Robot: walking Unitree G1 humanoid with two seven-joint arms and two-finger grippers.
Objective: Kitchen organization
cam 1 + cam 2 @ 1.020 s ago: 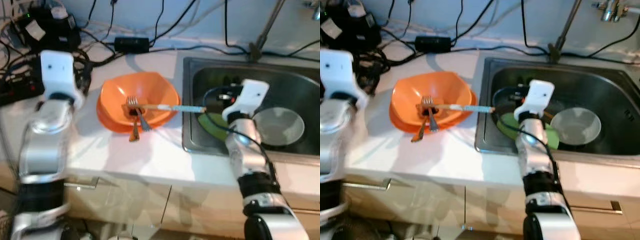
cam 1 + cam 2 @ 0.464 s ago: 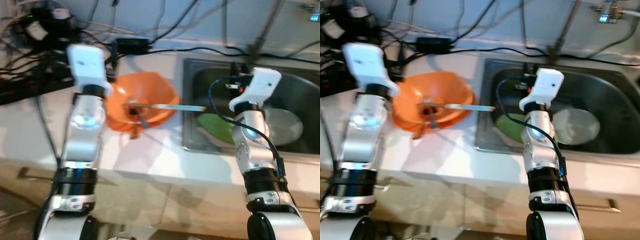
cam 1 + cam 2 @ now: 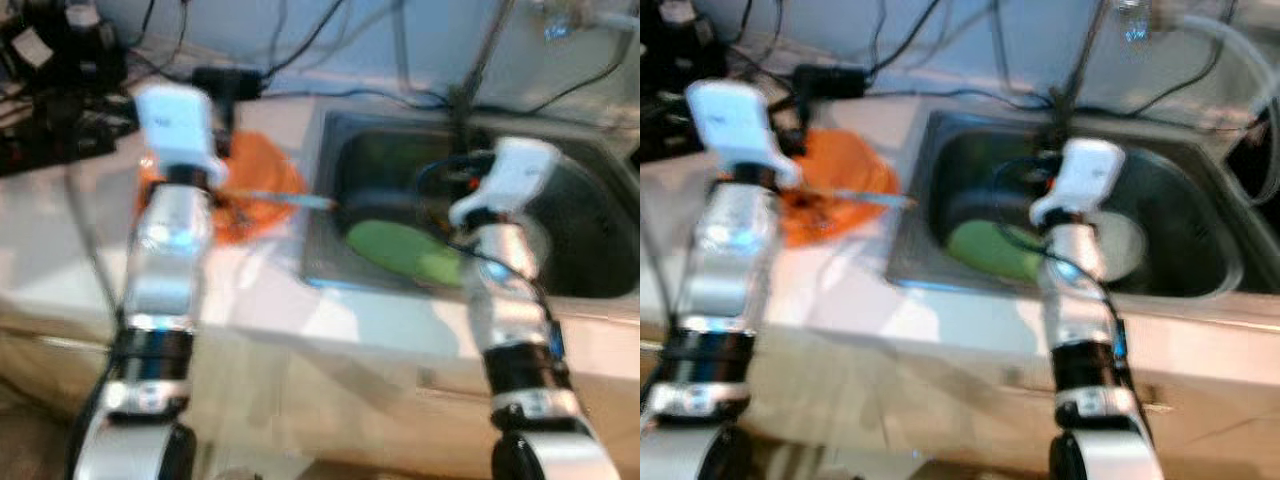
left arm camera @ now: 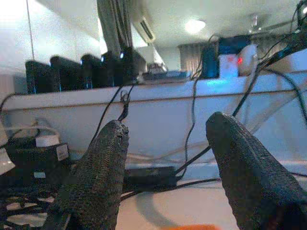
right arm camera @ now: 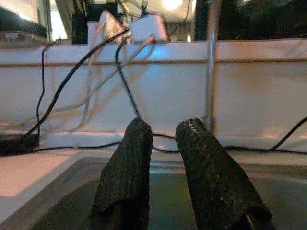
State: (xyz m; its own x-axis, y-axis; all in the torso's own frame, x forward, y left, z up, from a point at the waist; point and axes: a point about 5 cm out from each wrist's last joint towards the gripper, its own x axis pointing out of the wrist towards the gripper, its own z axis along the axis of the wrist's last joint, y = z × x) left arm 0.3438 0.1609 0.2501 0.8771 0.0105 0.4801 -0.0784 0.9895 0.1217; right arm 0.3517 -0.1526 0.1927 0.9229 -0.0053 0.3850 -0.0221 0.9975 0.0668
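An orange bowl (image 3: 262, 182) sits on the white counter (image 3: 80, 230) left of the steel sink (image 3: 322, 278). Forks lie in it, and a utensil with a pale blue handle (image 3: 290, 200) reaches from it to the sink's rim. In the sink lie a green plate (image 3: 402, 252) and a grey bowl (image 3: 1127, 246). My left arm (image 3: 172, 215) is raised in front of the orange bowl and hides its left part. My left gripper (image 4: 168, 158) is open with nothing in it. My right arm (image 3: 500, 235) stands over the sink; my right gripper (image 5: 165, 136) is open by a narrow gap, holding nothing.
Black cables, a power brick (image 3: 222, 80) and chargers (image 3: 60, 55) crowd the back of the counter along the wall. A tap pipe (image 3: 1080, 55) rises behind the sink, with a hose (image 3: 1240, 60) at the right. Cabinet fronts (image 3: 330, 400) lie below the counter edge.
The whole picture has shifted and blurred, so the camera has moved. My left arm swung right from the counter's left side to in front of the orange bowl. The right arm rose slightly.
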